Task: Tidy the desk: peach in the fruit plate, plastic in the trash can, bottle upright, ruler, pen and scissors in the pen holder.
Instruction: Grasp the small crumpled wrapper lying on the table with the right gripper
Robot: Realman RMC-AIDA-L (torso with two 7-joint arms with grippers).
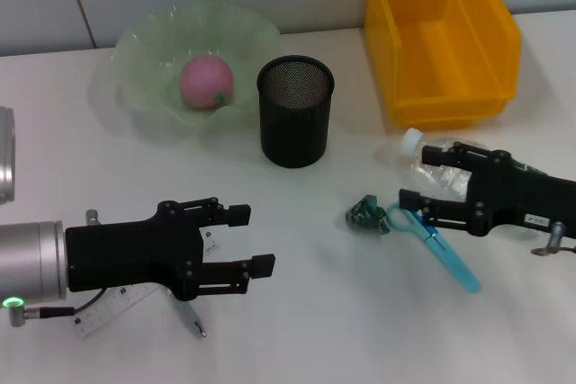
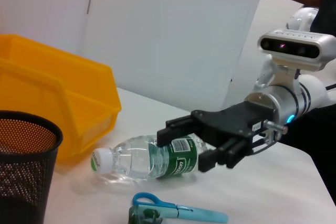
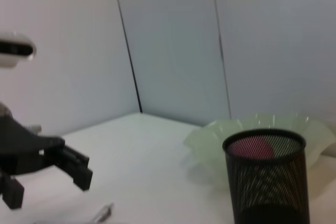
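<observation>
A pink peach (image 1: 207, 83) lies in the green fruit plate (image 1: 144, 51). The black mesh pen holder (image 1: 295, 114) stands beside it. A clear bottle (image 1: 434, 161) with a white cap lies on its side, and my right gripper (image 1: 418, 177) is open above it; this also shows in the left wrist view (image 2: 184, 149). Blue scissors (image 1: 438, 247) and green crumpled plastic (image 1: 366, 215) lie next to it. My left gripper (image 1: 255, 240) is open above the ruler (image 1: 112, 310) and pen (image 1: 192, 319).
A yellow bin (image 1: 441, 38) stands at the back right, close behind the bottle. A metal cylinder (image 1: 5, 155) shows at the left edge. The wall runs along the back of the table.
</observation>
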